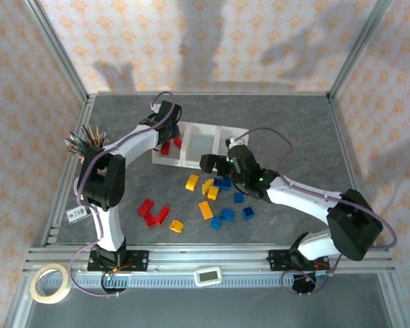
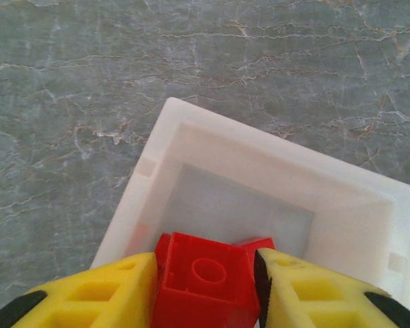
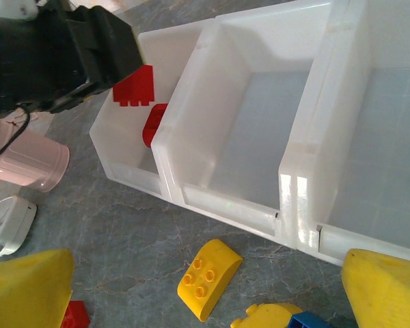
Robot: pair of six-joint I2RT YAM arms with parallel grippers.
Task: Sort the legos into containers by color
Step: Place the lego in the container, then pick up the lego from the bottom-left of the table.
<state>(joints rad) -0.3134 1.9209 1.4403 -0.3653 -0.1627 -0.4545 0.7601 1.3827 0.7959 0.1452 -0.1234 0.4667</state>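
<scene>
Grey marbled table, fenced by metal rails and patterned walls. Toward its back, the white three-compartment tray, long side facing the arms.

Over the tray's left compartment, the left gripper, clenched on a red brick, with yellow fingers pressed to either side. From the right wrist, that brick seen hanging above the compartment floor, a second red piece lying lower inside.

Just in front of the tray, the right gripper, released, fingers spread wide above a curved yellow brick on the table. From above, the right arm lying across the tray's right front corner and over some of the scattered pieces.

Left of the tray, a pink cup of pencils, close beside the left arm. At the near rail, a tape roll and a small white display unit, digits unreadable. On the table just left of the left arm, a white tag, writing too small to read.

Between the arms, loose legos: yellow ones nearest the tray, blue ones beside them, red ones apart to the left.
</scene>
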